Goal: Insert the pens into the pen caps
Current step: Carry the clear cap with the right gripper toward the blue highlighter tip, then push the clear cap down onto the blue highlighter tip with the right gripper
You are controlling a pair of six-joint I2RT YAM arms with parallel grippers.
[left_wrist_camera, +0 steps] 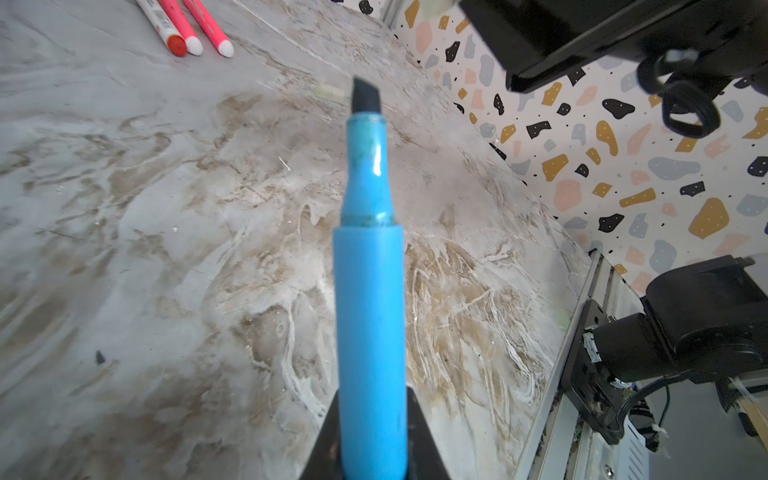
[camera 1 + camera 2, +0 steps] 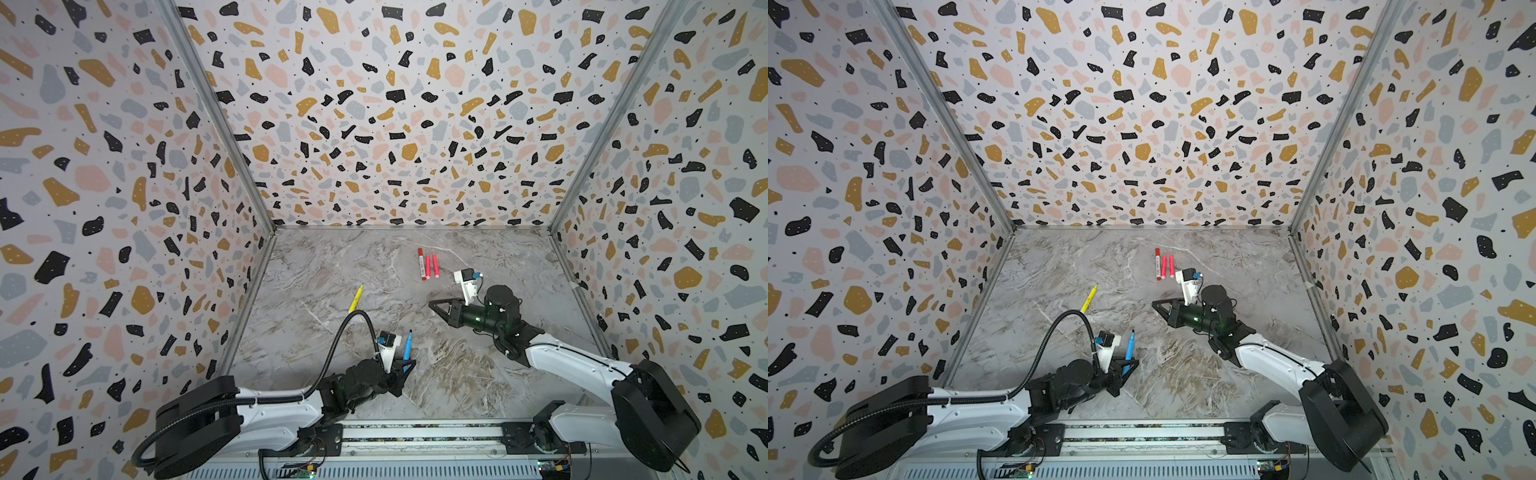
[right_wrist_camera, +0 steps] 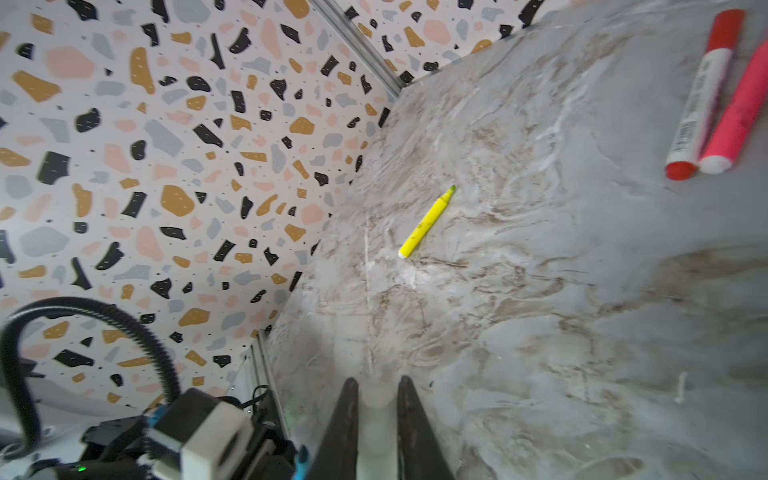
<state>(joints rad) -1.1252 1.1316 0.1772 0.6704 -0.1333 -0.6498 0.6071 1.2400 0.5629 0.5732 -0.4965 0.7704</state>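
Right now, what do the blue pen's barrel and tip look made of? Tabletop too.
Blue pen: smooth plastic, semi-gloss; bright highlight on its neck. Its tip: dark, matte, chisel-cut, probably felt. Table: marble-look veining, faint sheen; maybe printed laminate, maybe stone, can't tell.

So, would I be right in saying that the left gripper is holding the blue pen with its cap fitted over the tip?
Not quite. The left gripper does hold the blue pen, but no cap is fitted over the tip: the left wrist view shows the dark chisel tip bare.
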